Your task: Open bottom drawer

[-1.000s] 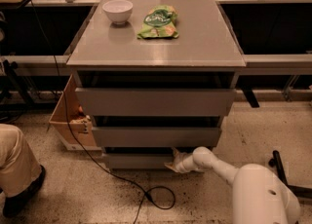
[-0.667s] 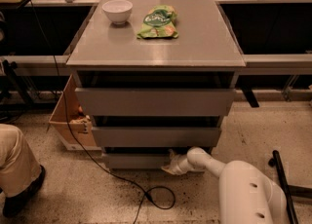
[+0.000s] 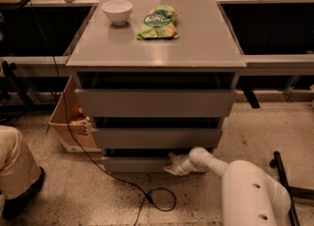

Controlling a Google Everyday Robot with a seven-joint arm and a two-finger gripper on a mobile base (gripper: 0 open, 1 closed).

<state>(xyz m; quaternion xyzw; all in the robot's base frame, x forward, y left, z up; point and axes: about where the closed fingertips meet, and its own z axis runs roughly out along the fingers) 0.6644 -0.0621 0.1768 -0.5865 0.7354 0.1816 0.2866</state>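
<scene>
The grey cabinet (image 3: pixel 156 53) has three flat grey drawer fronts. The bottom drawer (image 3: pixel 132 164) is the lowest and narrowest front, just above the floor, and its front stands level with the two above. My white arm (image 3: pixel 245 181) reaches in from the lower right. My gripper (image 3: pixel 171 166) sits low against the right part of the bottom drawer's front, at its top edge.
A white bowl (image 3: pixel 117 11) and a green snack bag (image 3: pixel 159 22) lie on the cabinet top. A cardboard box (image 3: pixel 68 122) stands at the cabinet's left. A black cable (image 3: pixel 147 195) loops on the floor in front. A person's leg (image 3: pixel 17 171) is at the lower left.
My arm has moved down a little at the bottom drawer's front, so the gripper now sits slightly lower. The drawer itself has not visibly moved.
</scene>
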